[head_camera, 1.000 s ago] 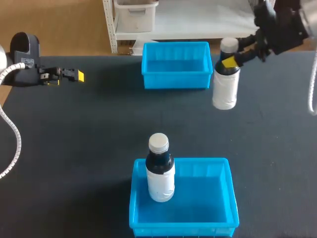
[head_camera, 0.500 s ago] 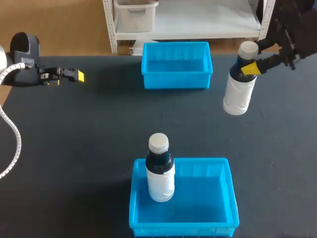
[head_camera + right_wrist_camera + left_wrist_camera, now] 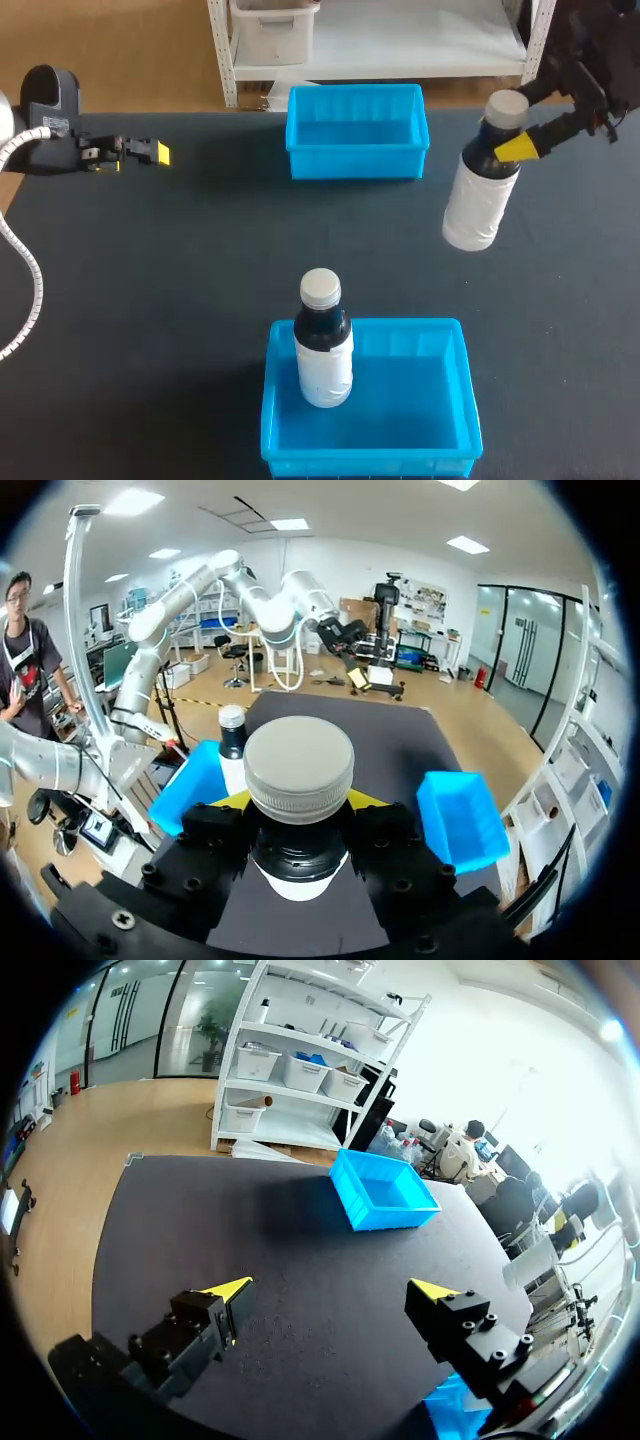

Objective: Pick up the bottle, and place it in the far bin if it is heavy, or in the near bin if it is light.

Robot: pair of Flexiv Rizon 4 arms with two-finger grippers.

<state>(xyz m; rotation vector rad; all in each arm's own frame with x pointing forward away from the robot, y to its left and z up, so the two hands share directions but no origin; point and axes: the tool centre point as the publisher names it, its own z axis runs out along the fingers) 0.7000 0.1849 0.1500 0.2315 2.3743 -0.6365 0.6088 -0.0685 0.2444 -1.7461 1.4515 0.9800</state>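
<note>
The right gripper pinches the bottle by its dark neck, just under the grey cap. The bottle hangs tilted, its white base swung toward the middle of the surface. It is to the right of the far bin, apart from it and outside both bins. The far bin holds nothing that can be seen. A second bottle stands upright in the near bin, against its back left corner. The left gripper sits far off at the surface's left side, and nothing lies between the held bottle and either bin.

The right wrist view looks at a slant over the cap, with the right gripper closed on the neck from both sides, which the head view half hides. Beyond it are the second bottle, the near bin and the far bin. The left wrist view shows the left gripper spread wide over bare surface, holding nothing, with the far bin ahead.
</note>
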